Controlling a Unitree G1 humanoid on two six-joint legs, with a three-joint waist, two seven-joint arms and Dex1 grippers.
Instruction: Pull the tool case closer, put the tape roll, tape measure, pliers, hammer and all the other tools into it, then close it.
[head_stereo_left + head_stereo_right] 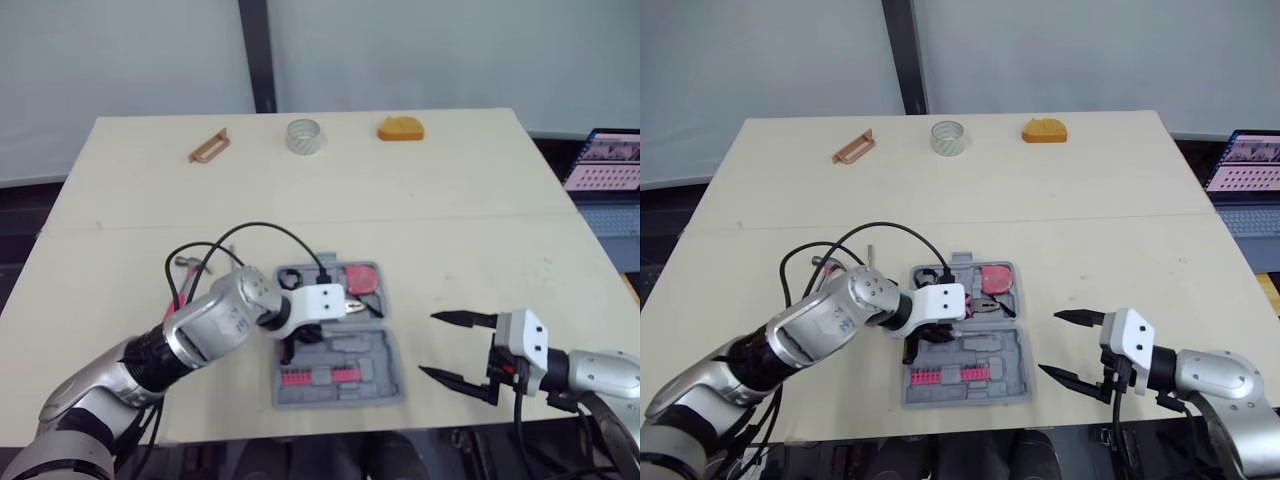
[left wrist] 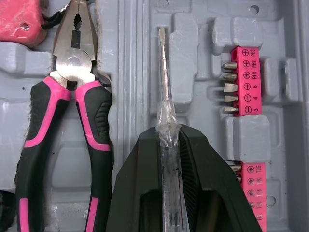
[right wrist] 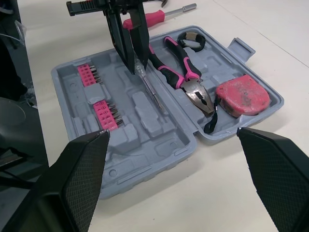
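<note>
**Left pincer grips a screwdriver over the open tool case**

The left pincer (image 2: 169, 135) is clenched on the clear handle of a slim flat-blade screwdriver (image 2: 164, 72), whose shaft points out past the fingertips. The screwdriver lies along a moulded groove in the tool case (image 3: 159, 140), close to the plastic; whether it touches cannot be told. The case lies open and flat on the desk (image 1: 450, 200), near the robot's edge. The groove is in the nearer half, just beside the hinge ridge, with pink bit strips (image 2: 246, 79) on its other side. Across the ridge, in the farther half, lie pink-and-black pliers (image 2: 72, 65), and past their jaws a red tape measure (image 3: 241, 94).

A pink-handled tool (image 3: 145, 20) lies on the desk just beyond the case, on the robot's left, partly hidden by the arm.

The right pincer (image 1: 427, 345) is released, its fingers spread wide, near the case's right side and apart from it.

Well away, along the far edge, stand the tape roll (image 1: 303, 136), a brown bracket (image 1: 208, 146) to its left and an orange object (image 1: 400, 128) to its right. A laptop (image 1: 610, 160) sits off the desk's right end.
</note>
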